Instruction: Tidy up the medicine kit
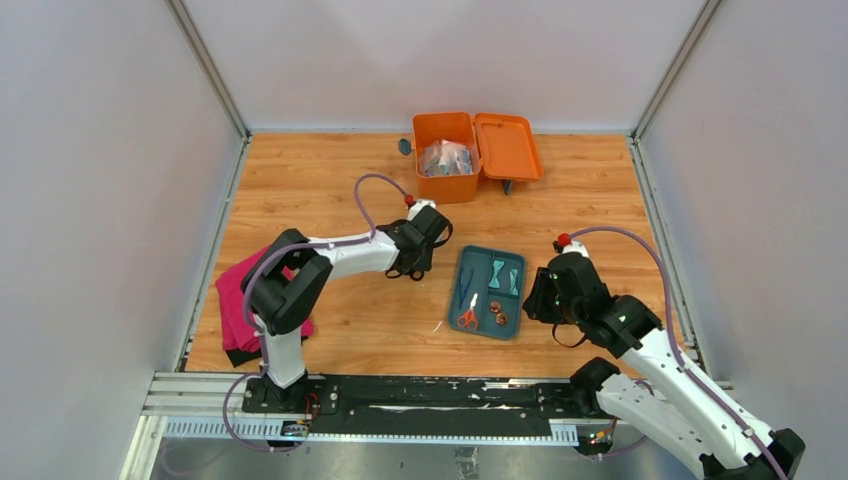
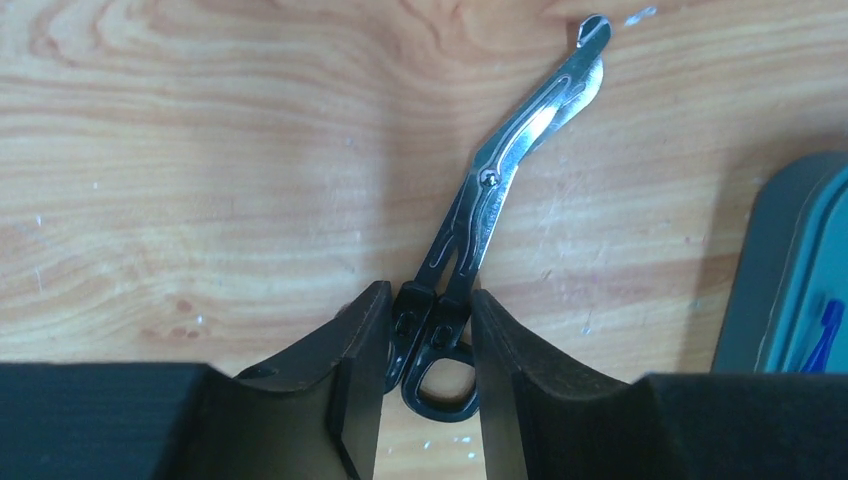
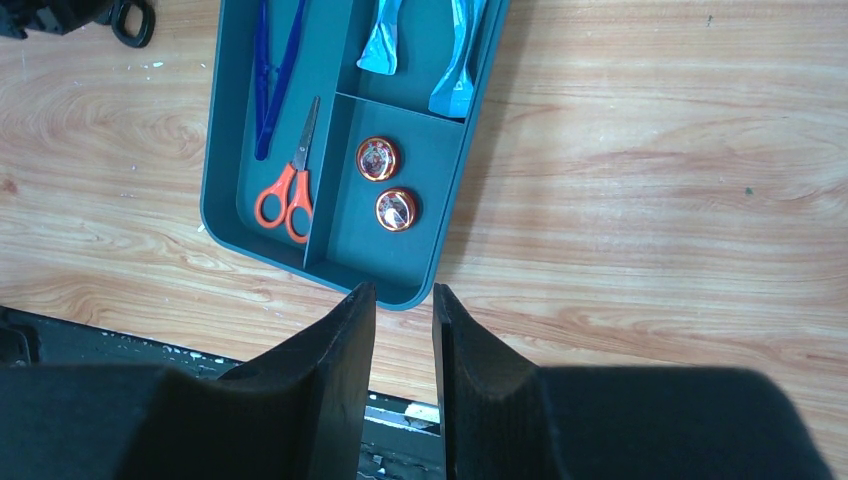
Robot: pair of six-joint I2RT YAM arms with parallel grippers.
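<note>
The orange medicine kit (image 1: 447,180) stands open at the back of the table, its lid (image 1: 508,147) flat to the right and a clear bag of items (image 1: 445,158) inside. My left gripper (image 1: 410,270) (image 2: 430,300) is part open around the black handles of steel bandage shears (image 2: 500,160), low over the wood just left of the teal tray (image 1: 454,295). The blades point away from me. My right gripper (image 1: 535,295) (image 3: 403,295) is narrowly open and empty, at the tray's near right corner (image 3: 400,290).
The tray holds orange scissors (image 3: 285,195), blue tweezers (image 3: 270,80), two round tins (image 3: 378,158) and blue packets (image 3: 385,40). A pink and black cloth (image 1: 235,305) lies at the left edge. The metal rail (image 1: 400,395) runs along the near edge.
</note>
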